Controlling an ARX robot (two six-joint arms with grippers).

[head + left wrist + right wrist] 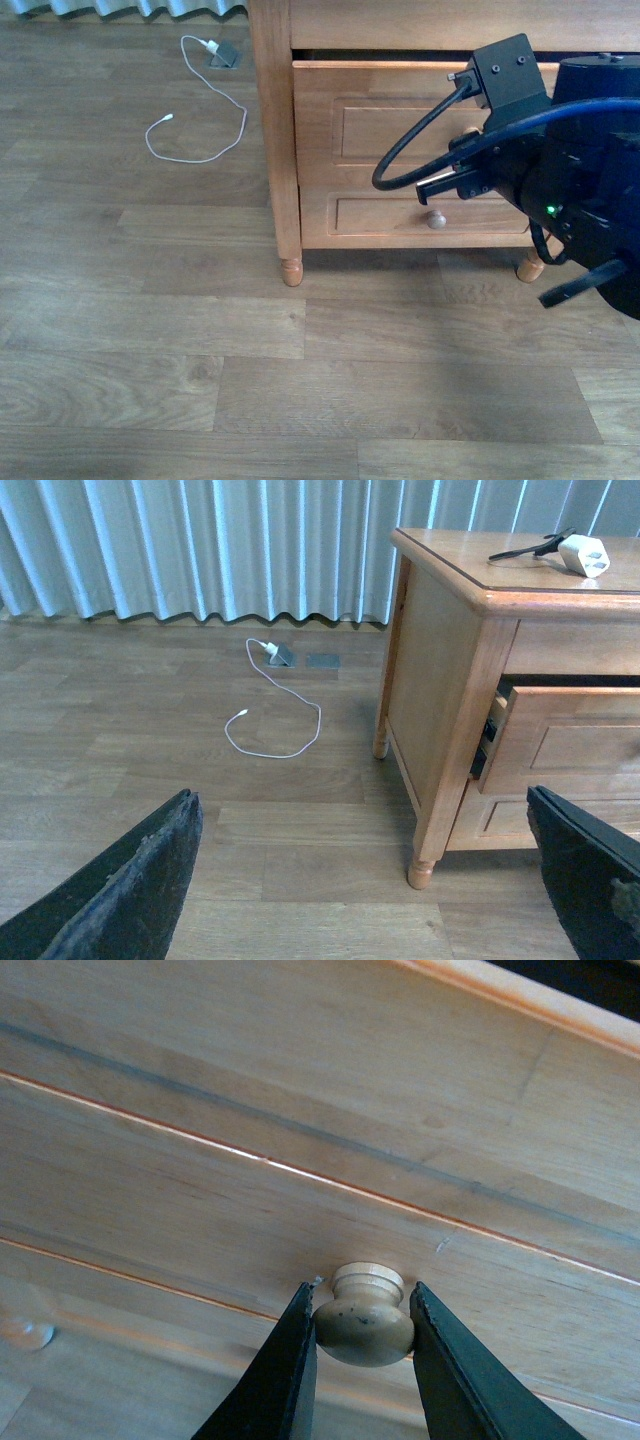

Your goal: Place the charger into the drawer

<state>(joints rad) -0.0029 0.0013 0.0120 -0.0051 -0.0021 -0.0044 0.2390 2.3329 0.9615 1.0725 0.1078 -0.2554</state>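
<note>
The charger (583, 554), a white adapter with a black cable, lies on top of the wooden cabinet in the left wrist view. The taller upper drawer (400, 110) is pulled out slightly; it also shows in the left wrist view (570, 742). My right gripper (362, 1292) is shut on the drawer's round pale knob (365, 1328), one finger on each side. In the front view the right gripper (465, 150) is at the drawer front and hides the knob. My left gripper (365, 880) is open and empty, above the floor to the left of the cabinet.
The shallower lower drawer with its knob (436, 219) is closed below. A thin white cable (200, 110) lies on the floor by a floor socket (225, 55). Cabinet leg (291, 270) stands on the wood floor. Light blue curtains (200, 540) hang behind.
</note>
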